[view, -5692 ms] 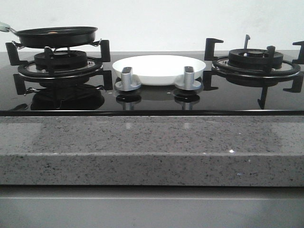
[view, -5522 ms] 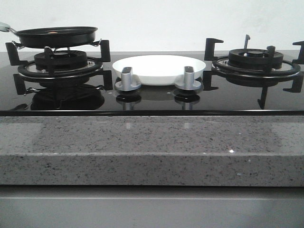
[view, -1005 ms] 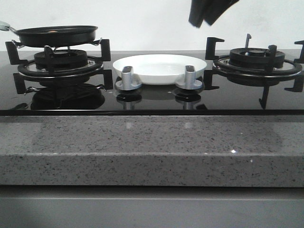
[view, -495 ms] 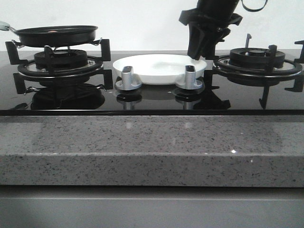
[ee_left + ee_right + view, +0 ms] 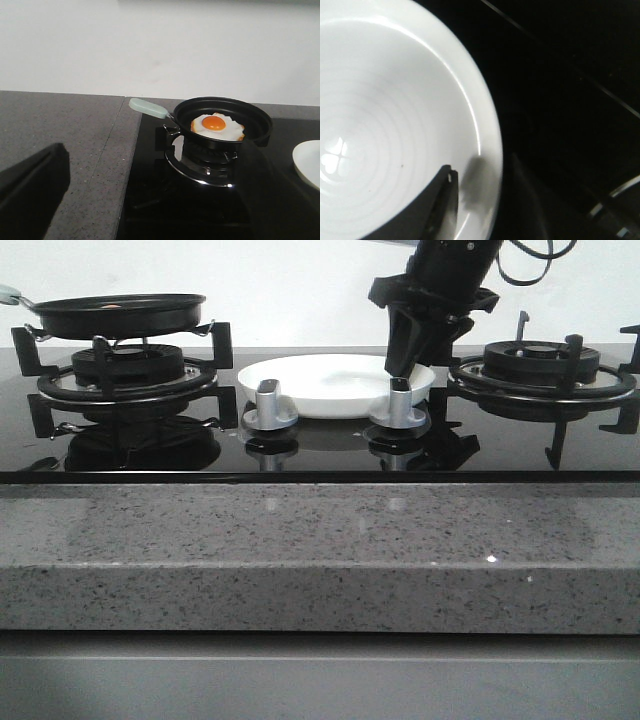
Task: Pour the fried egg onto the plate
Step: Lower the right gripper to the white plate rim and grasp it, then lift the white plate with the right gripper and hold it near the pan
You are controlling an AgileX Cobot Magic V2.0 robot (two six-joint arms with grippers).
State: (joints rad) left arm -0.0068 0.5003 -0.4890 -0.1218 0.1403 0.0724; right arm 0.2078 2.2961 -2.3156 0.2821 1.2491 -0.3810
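The fried egg (image 5: 216,126), white with an orange yolk, lies in a black frying pan (image 5: 259,125) on the left burner; in the front view only the pan (image 5: 118,315) shows and the egg is hidden. The white plate (image 5: 330,380) sits on the hob between the burners. My right gripper (image 5: 408,365) is open at the plate's right rim (image 5: 487,150), one finger (image 5: 440,205) over the plate's inside. My left gripper (image 5: 150,210) is open and empty, back from the pan, and is not in the front view.
The pan's pale green handle (image 5: 147,107) points toward the grey stone counter (image 5: 60,130). Two silver knobs (image 5: 269,405) (image 5: 398,403) stand in front of the plate. The bare right burner (image 5: 540,365) has raised black grate prongs. A wall is close behind.
My right arm has come down from the top of the front view to the plate's right rim. The pan and plate have not moved.
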